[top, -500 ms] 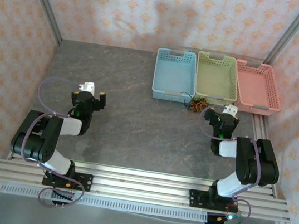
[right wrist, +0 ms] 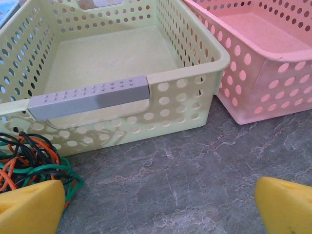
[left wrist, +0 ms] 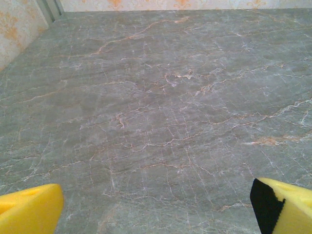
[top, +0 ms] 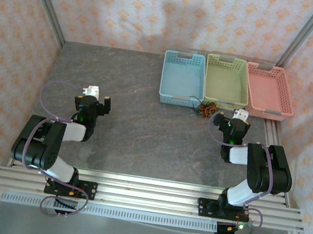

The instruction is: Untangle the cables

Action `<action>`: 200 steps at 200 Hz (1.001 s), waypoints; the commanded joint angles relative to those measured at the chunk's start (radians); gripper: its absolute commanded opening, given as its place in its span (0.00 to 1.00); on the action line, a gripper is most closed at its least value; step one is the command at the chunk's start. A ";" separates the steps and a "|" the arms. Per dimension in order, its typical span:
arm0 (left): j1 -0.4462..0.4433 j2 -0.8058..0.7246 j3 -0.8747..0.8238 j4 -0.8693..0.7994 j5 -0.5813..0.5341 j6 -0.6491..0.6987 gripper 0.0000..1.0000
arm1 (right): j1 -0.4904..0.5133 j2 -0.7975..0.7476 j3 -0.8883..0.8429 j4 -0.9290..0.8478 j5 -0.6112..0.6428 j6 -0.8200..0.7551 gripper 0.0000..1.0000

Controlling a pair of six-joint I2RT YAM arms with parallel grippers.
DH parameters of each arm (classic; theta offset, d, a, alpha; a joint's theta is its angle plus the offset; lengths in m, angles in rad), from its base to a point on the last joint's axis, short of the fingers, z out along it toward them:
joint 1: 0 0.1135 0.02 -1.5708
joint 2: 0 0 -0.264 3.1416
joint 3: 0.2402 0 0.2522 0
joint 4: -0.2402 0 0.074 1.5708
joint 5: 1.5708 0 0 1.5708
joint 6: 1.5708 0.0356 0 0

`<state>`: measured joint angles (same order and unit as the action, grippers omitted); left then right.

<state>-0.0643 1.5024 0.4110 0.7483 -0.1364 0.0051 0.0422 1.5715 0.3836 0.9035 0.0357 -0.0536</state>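
Observation:
The cables (top: 206,108) lie as a small clump of orange, black and green wires on the table, right against the near wall of the green basket. My right gripper (top: 232,121) sits just right of the clump and is open. In the right wrist view the cables (right wrist: 29,161) lie at the lower left, partly behind the left yellow fingertip (right wrist: 31,207). Bare table shows between the tips of the right gripper (right wrist: 158,204). My left gripper (top: 93,100) is far off on the left half of the table. There the left gripper (left wrist: 156,209) stands open over bare stone.
Three perforated baskets stand side by side at the back right: blue (top: 182,77), pale green (top: 227,79) and pink (top: 268,88). Close ahead of the right gripper are the green basket (right wrist: 185,73) with its grey handle and the pink basket (right wrist: 258,73). Patterned walls enclose the table.

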 commanded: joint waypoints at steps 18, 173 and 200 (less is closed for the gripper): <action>0.008 -0.008 0.020 -0.015 0.004 0.004 1.00 | -0.007 -0.018 0.003 -0.002 -0.010 -0.008 0.99; 0.009 -0.009 0.022 -0.019 0.009 0.002 1.00 | -0.007 -0.017 0.006 -0.006 0.008 0.000 0.99; 0.009 -0.010 0.022 -0.017 0.025 0.014 1.00 | -0.012 -0.017 0.011 -0.015 0.001 0.005 0.99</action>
<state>-0.0643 1.5024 0.4110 0.7483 -0.1341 0.0051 0.0422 1.5715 0.3836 0.9016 0.0364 -0.0536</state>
